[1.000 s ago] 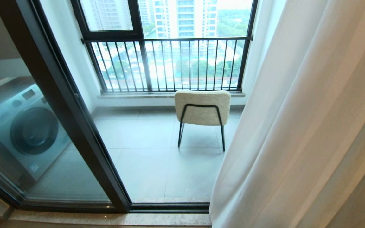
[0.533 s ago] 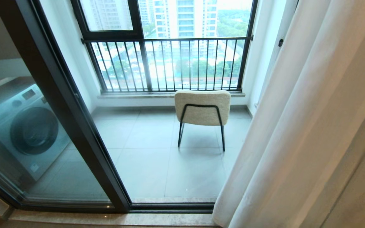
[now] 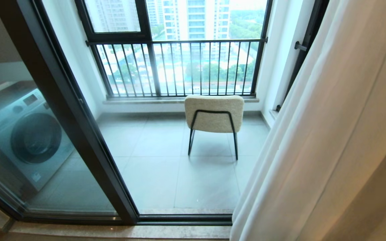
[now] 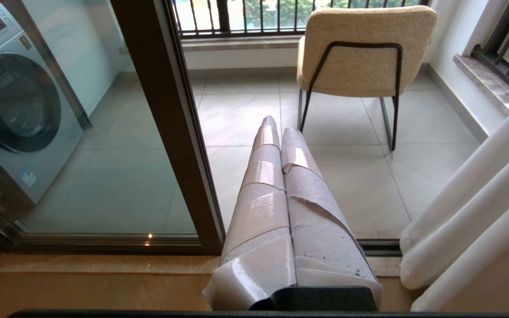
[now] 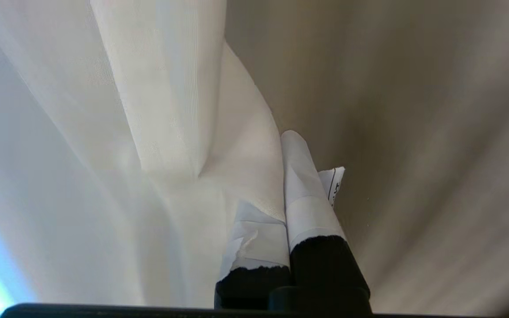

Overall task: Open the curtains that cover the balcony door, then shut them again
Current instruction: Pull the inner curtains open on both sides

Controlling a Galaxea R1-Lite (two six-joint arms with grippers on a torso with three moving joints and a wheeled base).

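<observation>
This is a home, a flat high up in a tall building. A tall sliding glass door with a thick dark metal frame (image 3: 79,127) leads out to a small balcony with a grey tiled floor (image 3: 166,167). Out there stands a soft cream chair with thin black metal legs (image 3: 214,113). A silver washing machine with a round dark door (image 3: 25,137) sits behind the glass. Long see-through white curtains (image 3: 330,134) hang in folds by the door. Past the black railing bars (image 3: 179,67) stand other tall housing blocks (image 3: 196,16) and green trees.
</observation>
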